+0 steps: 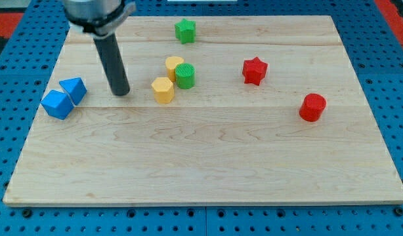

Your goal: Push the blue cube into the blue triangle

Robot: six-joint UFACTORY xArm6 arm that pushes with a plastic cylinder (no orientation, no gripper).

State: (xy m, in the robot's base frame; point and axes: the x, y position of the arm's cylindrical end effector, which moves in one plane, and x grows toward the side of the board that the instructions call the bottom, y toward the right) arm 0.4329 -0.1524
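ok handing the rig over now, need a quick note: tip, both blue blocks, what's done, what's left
My tip is down on the board, to the view's right of both blue blocks, touching neither.
The blue cube and the blue triangle sit side by side near the board's left edge, apparently touching.
Done: the push looks complete.
Left: confirm contact; if a gap shows, nudge the cube up-right.

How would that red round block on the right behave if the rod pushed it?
The red cylinder stands on a flat end, so it would probably slide, not roll. It looks small and solid, likely light. Its curved side might slip off my tip if struck off-centre.
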